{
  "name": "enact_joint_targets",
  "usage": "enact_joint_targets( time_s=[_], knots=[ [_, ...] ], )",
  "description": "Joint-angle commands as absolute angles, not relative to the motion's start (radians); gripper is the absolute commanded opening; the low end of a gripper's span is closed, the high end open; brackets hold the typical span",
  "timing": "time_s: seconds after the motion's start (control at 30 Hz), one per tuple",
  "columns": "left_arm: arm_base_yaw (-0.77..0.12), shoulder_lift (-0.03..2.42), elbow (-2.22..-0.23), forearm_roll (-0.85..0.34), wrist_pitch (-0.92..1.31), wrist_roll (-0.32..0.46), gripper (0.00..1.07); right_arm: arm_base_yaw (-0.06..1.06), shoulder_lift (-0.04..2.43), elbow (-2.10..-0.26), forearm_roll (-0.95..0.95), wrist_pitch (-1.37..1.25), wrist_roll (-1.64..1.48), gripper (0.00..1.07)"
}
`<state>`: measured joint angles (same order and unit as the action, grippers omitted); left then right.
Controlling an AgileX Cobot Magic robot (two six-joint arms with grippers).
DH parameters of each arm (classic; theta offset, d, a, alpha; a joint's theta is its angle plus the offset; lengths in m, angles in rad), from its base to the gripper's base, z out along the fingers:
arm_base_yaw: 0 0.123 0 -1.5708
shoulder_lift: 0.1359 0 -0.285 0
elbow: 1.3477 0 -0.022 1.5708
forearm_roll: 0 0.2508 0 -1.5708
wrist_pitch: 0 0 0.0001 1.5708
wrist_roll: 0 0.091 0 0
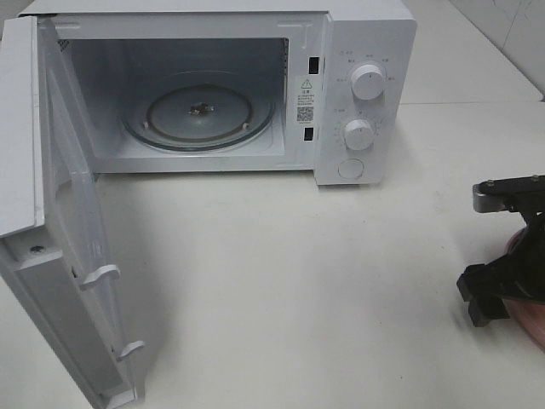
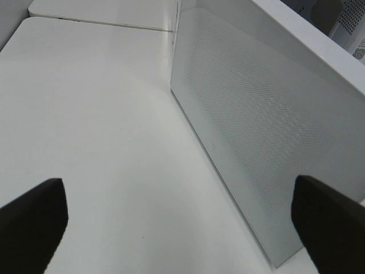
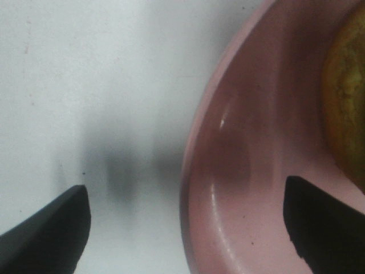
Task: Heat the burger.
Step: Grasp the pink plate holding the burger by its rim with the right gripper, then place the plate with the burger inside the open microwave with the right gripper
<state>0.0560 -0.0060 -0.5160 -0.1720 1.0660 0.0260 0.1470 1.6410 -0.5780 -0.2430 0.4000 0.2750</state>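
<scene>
Lying just beyond fingers (image 3: 322,225): burger (image 3: 348,97)

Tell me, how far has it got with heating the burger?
Done: the microwave door stands wide open and the glass turntable is bare. In hand: the right end effector, open, straddles the rim of the pink plate that carries the burger, not yet gripping it. To come: lifting the plate onto the turntable, shutting the door and turning the dials.

only a golden-brown bun edge of the burger (image 3: 348,97) shows, lying on the pink plate (image 3: 239,171), inward of its rim; rest cut off.
</scene>
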Motion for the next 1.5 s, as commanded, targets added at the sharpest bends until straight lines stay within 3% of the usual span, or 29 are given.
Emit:
enact_joint_targets(
  time_s=[0.03,0.5,0.57,0.63,0.67,0.7,0.77,0.87,0.93,1.33,1.5],
  knots=[
    [0.053,-0.023,-0.516,-0.176,1.063,0.027,1.0,0.14,1.654,-0.571,-0.255,0.38,0.283,0.87],
    [0.053,-0.023,-0.516,-0.176,1.063,0.028,1.0,0.14,1.718,-0.571,-0.255,0.366,0.28,0.8],
    [0.053,-0.023,-0.516,-0.176,1.063,0.028,1.0,0.14,1.718,-0.571,-0.255,0.383,0.283,0.67],
    [0.053,-0.023,-0.516,-0.176,1.063,0.028,1.0,0.14,1.718,-0.571,-0.255,0.388,0.283,0.62],
    [0.053,-0.023,-0.516,-0.176,1.063,0.028,1.0,0.14,1.718,-0.571,-0.255,0.39,0.283,0.51],
    [0.053,-0.023,-0.516,-0.176,1.063,0.028,1.0,0.14,1.718,-0.571,-0.255,0.39,0.283,0.51],
    [0.053,-0.023,-0.516,-0.176,1.063,0.028,1.0,0.14,1.718,-0.571,-0.255,0.384,0.283,0.34],
    [0.053,-0.023,-0.516,-0.176,1.063,0.028,1.0,0.14,1.718,-0.571,-0.256,0.384,0.283,0.27],
    [0.053,-0.023,-0.516,-0.176,1.063,0.028,1.0,0.14,1.718,-0.571,-0.257,0.385,0.283,0.03],
    [0.053,-0.023,-0.516,-0.176,1.063,0.028,1.0,0.144,1.705,-0.571,-0.257,0.415,0.314,0.0],
    [0.053,-0.023,-0.516,-0.176,1.063,0.028,1.0,0.198,1.699,-0.571,-0.297,0.454,0.364,0.0]
  ],
)
